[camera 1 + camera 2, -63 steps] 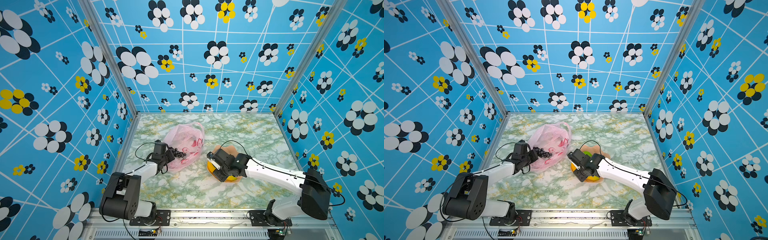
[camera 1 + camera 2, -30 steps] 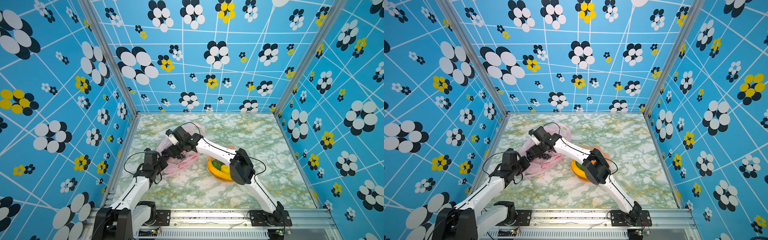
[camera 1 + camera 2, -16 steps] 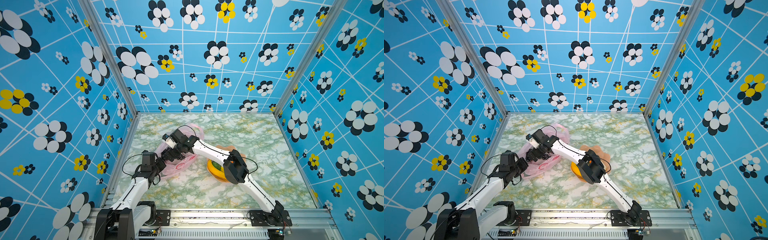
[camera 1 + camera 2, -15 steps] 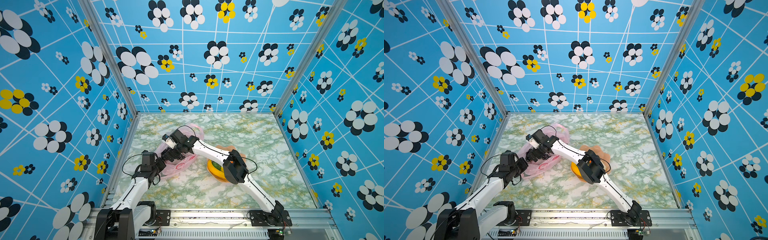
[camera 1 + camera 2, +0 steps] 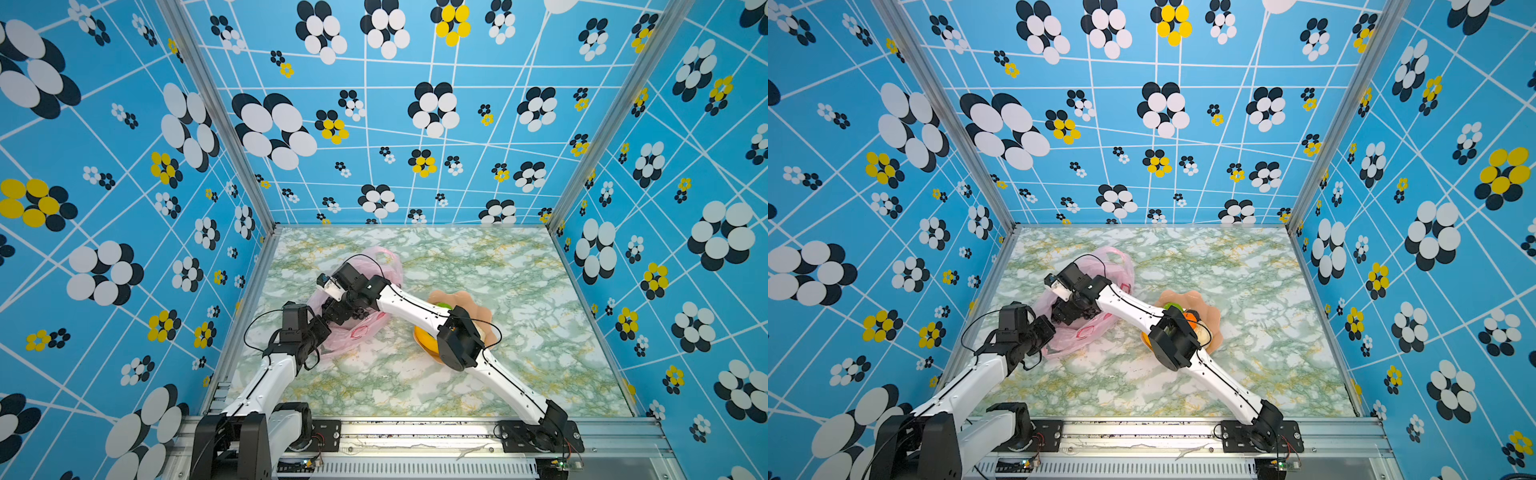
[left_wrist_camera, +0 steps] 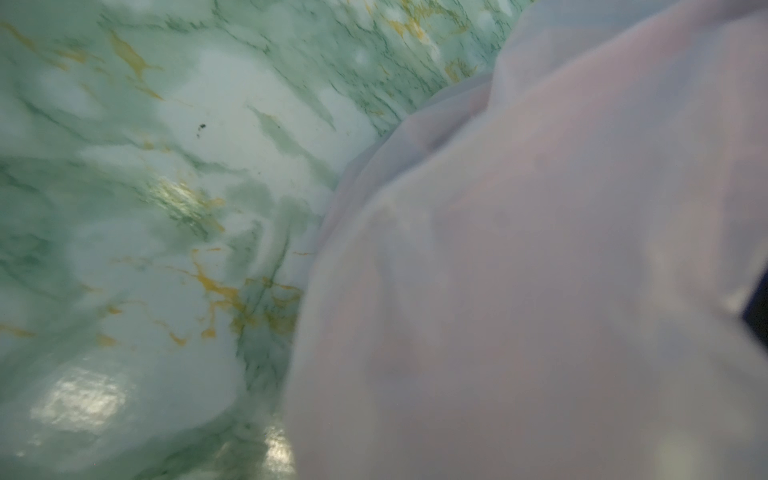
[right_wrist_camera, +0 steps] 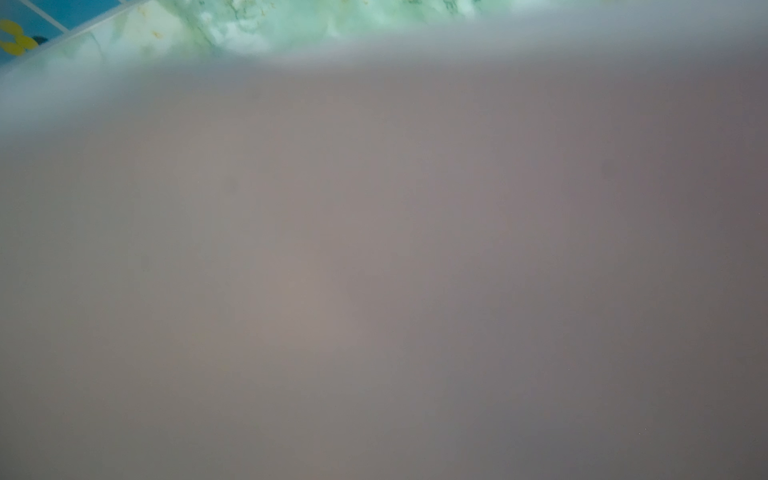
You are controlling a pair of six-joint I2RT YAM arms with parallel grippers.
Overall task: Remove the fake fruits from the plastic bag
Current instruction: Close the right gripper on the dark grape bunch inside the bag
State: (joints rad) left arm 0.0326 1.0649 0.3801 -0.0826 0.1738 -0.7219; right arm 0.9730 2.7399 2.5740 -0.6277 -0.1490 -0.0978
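Beside the dish [image 5: 467, 298], the left tool [image 5: 323, 331] pinches the crinkly pink plastic bag [image 5: 368, 329]; the right tool [image 5: 337, 311] cannot be read.

Marbled table [image 5: 519, 270] under plastic bag [image 5: 358, 334], dish [image 5: 462, 297]

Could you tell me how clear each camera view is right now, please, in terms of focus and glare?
Right wrist view: almost wholly filled by the plastic bag, a featureless out-of-focus haze. Left wrist view: bag blurred too, soft glare patches on the table. Both top views: sharp, evenly lit.
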